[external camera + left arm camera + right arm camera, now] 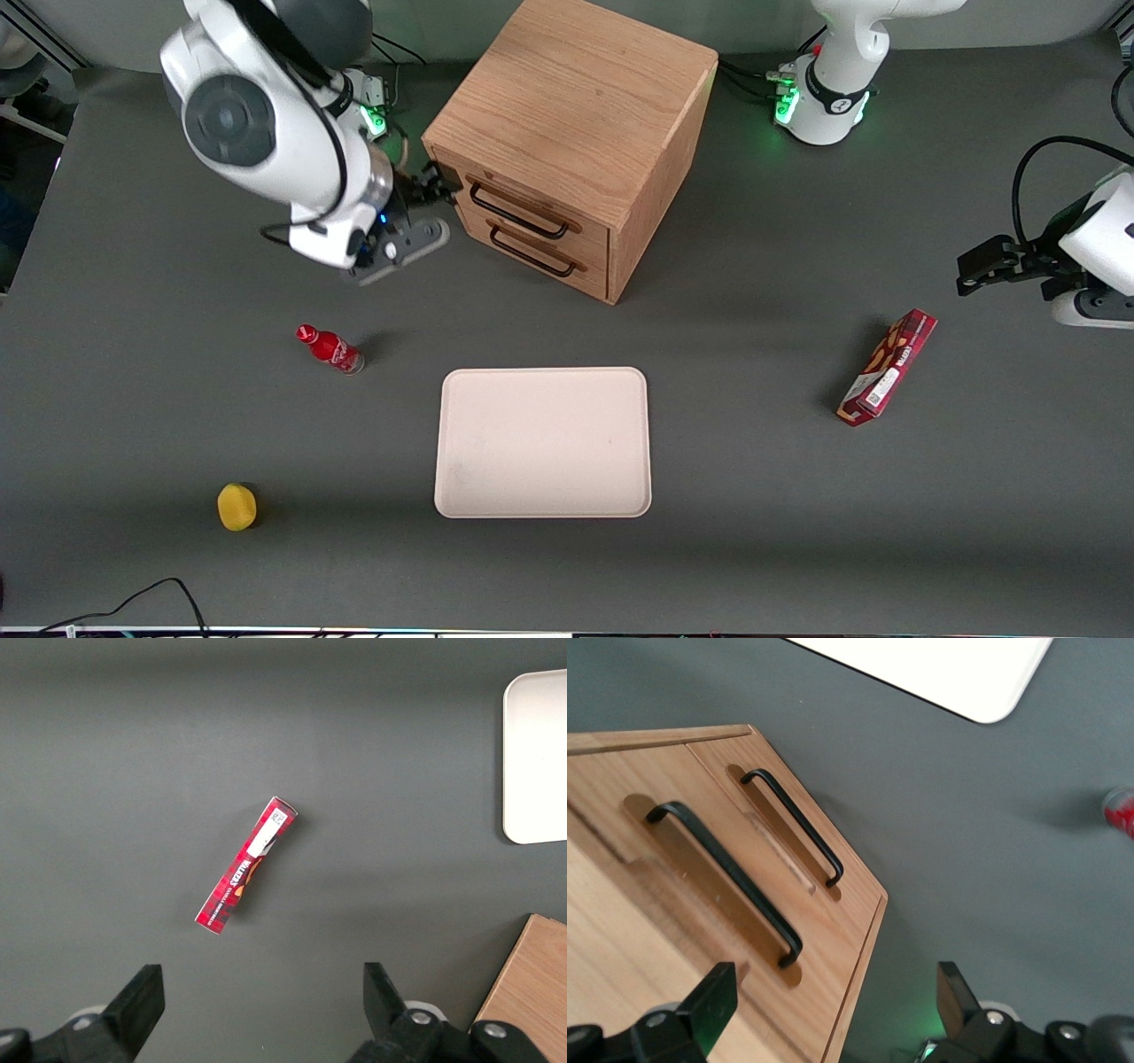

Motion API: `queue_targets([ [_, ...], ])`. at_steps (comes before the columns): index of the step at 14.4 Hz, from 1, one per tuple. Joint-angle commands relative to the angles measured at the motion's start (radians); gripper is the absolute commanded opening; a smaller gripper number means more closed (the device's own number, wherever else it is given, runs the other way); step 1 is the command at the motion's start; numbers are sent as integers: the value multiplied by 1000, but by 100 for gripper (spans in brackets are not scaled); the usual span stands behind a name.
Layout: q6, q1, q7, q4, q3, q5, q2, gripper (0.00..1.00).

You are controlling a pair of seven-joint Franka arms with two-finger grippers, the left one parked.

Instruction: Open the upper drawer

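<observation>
The wooden cabinet stands toward the back of the table, its two oak drawers facing the working arm's end. The upper drawer is flush with the cabinet front, and its black bar handle is free. In the right wrist view the upper drawer's handle looks larger than the lower drawer's handle. My gripper hovers in front of the drawers, beside the end of the upper handle farther from the front camera. It is open, holds nothing and touches nothing.
A cream tray lies nearer the front camera than the cabinet. A small red bottle and a yellow object lie toward the working arm's end. A red snack box lies toward the parked arm's end.
</observation>
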Motion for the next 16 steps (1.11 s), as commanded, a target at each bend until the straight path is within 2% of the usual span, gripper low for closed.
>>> queue_targets([
  [1, -21, 48, -98, 85, 3, -31, 88, 100],
  [7, 7, 71, -335, 40, 6, -23, 114, 100],
  [11, 90, 71, -334, 2, 69, -46, 127, 100],
  [16, 101, 66, -359, -41, 87, -66, 136, 100],
])
